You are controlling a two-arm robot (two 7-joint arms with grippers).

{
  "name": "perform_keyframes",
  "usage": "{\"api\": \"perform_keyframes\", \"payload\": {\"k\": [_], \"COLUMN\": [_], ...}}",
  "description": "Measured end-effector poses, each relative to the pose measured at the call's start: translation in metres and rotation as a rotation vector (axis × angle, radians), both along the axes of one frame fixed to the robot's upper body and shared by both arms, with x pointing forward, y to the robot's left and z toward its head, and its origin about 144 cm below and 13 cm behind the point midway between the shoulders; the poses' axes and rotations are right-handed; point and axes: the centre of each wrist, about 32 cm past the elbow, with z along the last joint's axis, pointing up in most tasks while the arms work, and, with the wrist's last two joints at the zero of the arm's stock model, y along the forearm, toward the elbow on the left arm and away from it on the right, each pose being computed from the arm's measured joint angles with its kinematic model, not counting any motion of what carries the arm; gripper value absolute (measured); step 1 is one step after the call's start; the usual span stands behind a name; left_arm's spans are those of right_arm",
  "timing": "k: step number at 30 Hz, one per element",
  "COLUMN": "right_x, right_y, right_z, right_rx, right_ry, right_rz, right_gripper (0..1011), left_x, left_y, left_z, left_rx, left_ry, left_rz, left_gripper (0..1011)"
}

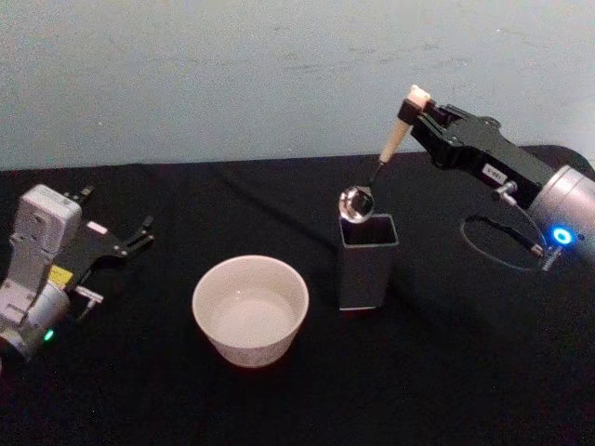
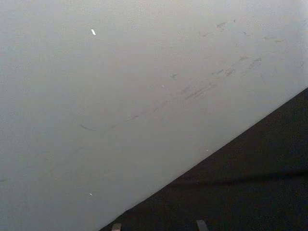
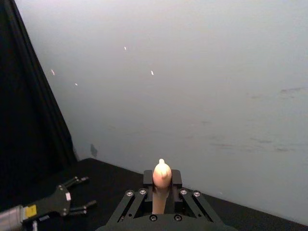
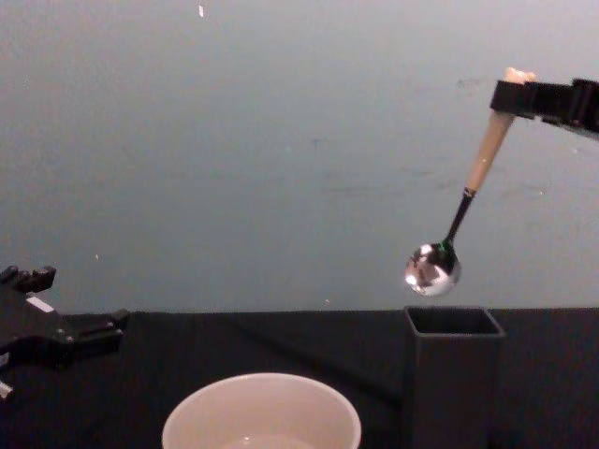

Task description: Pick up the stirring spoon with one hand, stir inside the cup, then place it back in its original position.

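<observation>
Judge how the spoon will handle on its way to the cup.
Probably stiff: the spoon hangs in a straight line, tilted, from the right gripper. Likely light, given its thin neck. Gripped only near the handle's top, it might pivot in the jaws if its bowl knocks the cup.

A dark grey square holder (image 1: 368,265) stands upright on the black tablecloth (image 1: 446,372).

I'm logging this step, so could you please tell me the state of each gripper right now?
Left gripper: open, holding nothing.
Right gripper: closed on the spoon, near the handle's top.
</observation>
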Motion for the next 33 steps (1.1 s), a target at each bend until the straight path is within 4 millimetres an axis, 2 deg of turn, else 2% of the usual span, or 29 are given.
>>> {"api": "perform_keyframes", "payload": {"k": [11,33], "right_x": [-0.005,0.001], "right_y": [-0.006,0.001], "right_z": [-0.011,-0.041], "right_rx": [-0.054,-0.145], "right_ry": [0.005,0.086], "right_rz": [-0.022,-0.016], "right_gripper": [218,218], "left_x": [0.0,0.0], "left_y": [0.0,0.0], "left_z": [0.0,0.0], "left_rx": [0.0,0.0], "left_ry": [0.0,0.0], "left_rz": [0.0,0.0], "left_gripper": [1001,1001]}}
